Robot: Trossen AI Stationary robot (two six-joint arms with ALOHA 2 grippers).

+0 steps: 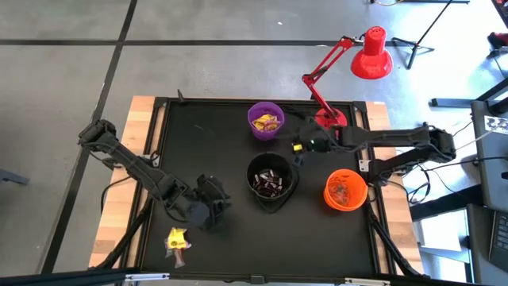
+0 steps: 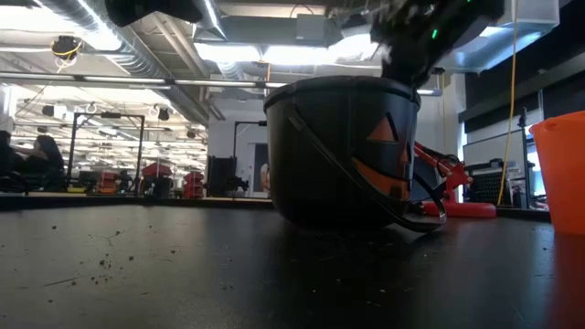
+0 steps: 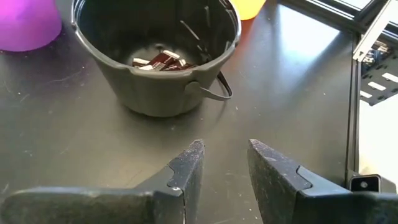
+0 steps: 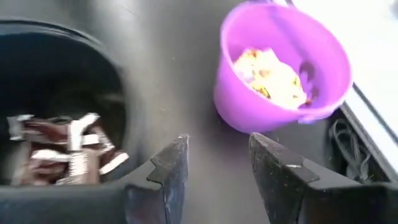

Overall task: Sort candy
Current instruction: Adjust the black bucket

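Note:
Yellow candy fills the purple bowl (image 1: 266, 121) (image 4: 273, 74). Dark brown pieces lie in the black bucket (image 1: 271, 183) (image 3: 160, 61), and reddish ones in the orange bowl (image 1: 345, 191). Two loose pieces, one yellow (image 1: 176, 237), rest on the mat near the front edge. My left gripper (image 1: 213, 205) (image 3: 224, 163) is open and low over the mat, left of the black bucket and pointing at it. My right gripper (image 1: 305, 144) (image 4: 217, 163) is open and empty, hovering between the purple bowl and the black bucket.
A red desk lamp stands with its base (image 1: 329, 119) at the mat's far right, close behind my right arm. The low view shows the black bucket's pumpkin face (image 2: 384, 151) and the orange bowl (image 2: 559, 169). Bare mat (image 1: 198, 151) lies left of the bowls.

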